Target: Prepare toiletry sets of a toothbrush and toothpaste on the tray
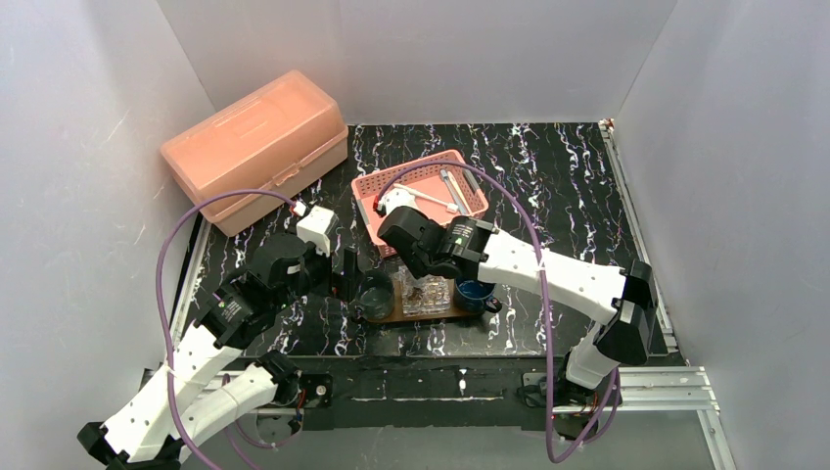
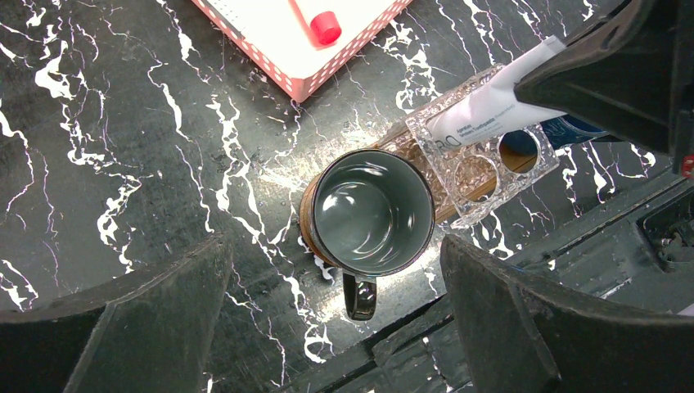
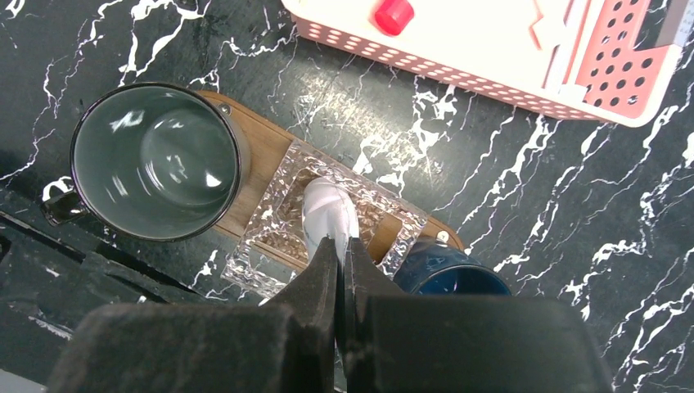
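My right gripper (image 3: 342,244) is shut on the flat end of a white toothpaste tube (image 3: 329,211). The tube hangs down into a clear square holder (image 3: 270,233) on the brown wooden tray (image 3: 262,151). A grey mug (image 3: 151,160) stands on the tray's left end and a blue mug (image 3: 450,278) on its right end. My left gripper (image 2: 335,258) hovers open above the grey mug (image 2: 372,211), touching nothing. Thin white toothbrushes (image 1: 436,202) lie in the pink basket (image 1: 470,191) behind the tray. A second tube with a red cap (image 3: 394,15) also lies in the basket.
A large closed pink storage box (image 1: 254,147) sits at the back left. The pink basket (image 2: 286,49) lies just beyond the tray (image 1: 431,315). White walls enclose the black marbled table (image 1: 568,176) on three sides.
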Motion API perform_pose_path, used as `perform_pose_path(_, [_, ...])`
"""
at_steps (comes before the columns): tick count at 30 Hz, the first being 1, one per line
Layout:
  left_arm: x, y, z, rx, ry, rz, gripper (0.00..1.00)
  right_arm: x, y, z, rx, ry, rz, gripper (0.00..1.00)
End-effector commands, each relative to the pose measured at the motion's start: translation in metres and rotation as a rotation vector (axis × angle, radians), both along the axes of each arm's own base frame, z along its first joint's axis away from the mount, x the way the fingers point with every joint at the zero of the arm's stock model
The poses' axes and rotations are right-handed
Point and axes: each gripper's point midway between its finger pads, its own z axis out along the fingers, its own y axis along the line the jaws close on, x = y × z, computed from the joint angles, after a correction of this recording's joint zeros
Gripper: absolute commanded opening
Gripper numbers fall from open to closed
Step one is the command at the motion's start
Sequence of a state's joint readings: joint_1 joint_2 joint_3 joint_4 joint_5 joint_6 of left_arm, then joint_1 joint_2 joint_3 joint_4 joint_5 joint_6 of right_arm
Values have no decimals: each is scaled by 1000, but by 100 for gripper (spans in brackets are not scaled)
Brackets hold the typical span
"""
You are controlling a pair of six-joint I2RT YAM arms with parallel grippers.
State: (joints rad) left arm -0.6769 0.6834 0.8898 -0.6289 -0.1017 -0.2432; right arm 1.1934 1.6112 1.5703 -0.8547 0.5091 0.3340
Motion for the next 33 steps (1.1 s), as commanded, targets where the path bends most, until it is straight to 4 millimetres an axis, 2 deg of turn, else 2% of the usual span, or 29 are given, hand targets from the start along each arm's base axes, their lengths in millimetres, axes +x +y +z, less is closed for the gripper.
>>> perform_pose_path(1, [1,2,-3,12,-4,7,98,3,13,6,89,-4,-5,1])
perform_pose_path(20, [0,2,-3,8,-3,3,98,2,14,-14,91,33,-20,2])
perform_pose_path(25, [0,1,-3,8,0,0,98,2,15,-14,90,34,-21,22])
perform_pose_path(29, [0,1,-3,8,1,0,98,3,16,-12,92,32,-22,31])
perform_pose_path(33, [0,0,-4,9,3,-1,98,6,19,-1,111,15,-25,42])
